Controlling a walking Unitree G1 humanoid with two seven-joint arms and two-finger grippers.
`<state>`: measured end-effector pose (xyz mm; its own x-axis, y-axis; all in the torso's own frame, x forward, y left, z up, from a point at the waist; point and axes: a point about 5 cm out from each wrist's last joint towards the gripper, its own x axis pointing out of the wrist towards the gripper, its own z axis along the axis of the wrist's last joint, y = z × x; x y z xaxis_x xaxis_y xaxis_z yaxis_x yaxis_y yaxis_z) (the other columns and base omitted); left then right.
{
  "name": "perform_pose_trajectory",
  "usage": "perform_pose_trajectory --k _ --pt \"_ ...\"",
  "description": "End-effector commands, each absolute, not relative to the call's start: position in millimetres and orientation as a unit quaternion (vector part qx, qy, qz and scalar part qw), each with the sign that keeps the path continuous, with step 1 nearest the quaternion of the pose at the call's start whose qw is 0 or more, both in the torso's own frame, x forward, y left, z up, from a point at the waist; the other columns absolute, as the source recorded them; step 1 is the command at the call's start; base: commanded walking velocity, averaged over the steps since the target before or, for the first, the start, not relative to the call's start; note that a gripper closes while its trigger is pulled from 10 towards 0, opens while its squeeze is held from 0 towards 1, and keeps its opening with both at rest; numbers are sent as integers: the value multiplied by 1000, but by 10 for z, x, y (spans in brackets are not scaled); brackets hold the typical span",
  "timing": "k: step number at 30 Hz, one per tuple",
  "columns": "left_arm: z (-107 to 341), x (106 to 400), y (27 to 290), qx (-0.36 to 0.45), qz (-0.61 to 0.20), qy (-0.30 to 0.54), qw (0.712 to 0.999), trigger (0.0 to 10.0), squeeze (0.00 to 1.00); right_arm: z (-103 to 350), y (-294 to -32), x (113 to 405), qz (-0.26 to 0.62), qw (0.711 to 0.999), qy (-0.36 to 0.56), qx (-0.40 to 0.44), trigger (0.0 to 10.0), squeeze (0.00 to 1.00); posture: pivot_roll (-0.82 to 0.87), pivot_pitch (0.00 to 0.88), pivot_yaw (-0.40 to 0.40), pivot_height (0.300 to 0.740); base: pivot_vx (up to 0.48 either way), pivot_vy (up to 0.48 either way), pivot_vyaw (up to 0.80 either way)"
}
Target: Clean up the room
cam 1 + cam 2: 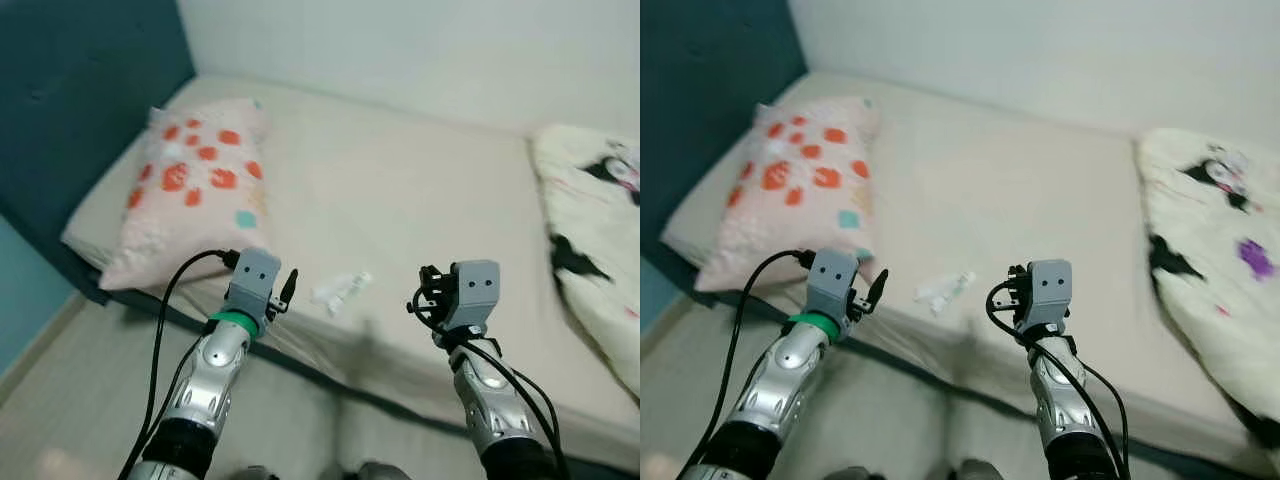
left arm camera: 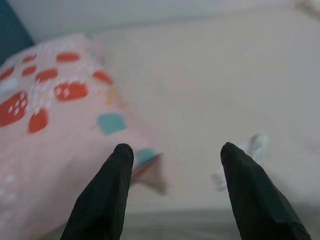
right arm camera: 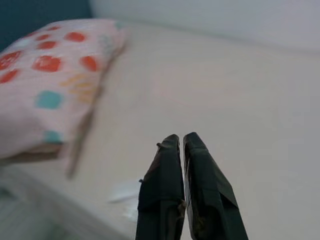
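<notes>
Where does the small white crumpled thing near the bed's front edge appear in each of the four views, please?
Left eye: white crumpled thing between the two grippers.
Right eye, left of centre.
Left wrist, blurred, beside the right-hand finger.
Right wrist, blurred, beside the fingers.
Shared landmark: spotted pillow.

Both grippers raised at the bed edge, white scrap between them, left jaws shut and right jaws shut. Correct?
Not quite. The left gripper has its jaws open, as the left wrist view shows, with the white scrap lying ahead on the bed. The right gripper does have its jaws shut. Both are raised at the bed edge.
</notes>
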<state>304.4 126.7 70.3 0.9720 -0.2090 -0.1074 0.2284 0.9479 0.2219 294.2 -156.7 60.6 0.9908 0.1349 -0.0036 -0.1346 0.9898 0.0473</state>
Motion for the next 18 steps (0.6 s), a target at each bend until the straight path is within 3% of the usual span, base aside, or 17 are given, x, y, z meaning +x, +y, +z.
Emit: perform_pose_trajectory --k 1,5,18 --pt "665 3029 1227 118 -118 47 985 10000 0 532 -1634 2897 57 998 18 22 10000 0 -59 0 34 740 458 0 0" --pt "671 3034 1207 116 -121 46 985 10000 0 524 -1640 2896 56 998 20 21 10000 0 -60 0 35 740 423 0 0" --pt "646 2997 1173 123 -158 53 978 10000 0 497 -1623 2902 59 998 26 25 10000 0 -58 0 37 740 0 0 0"
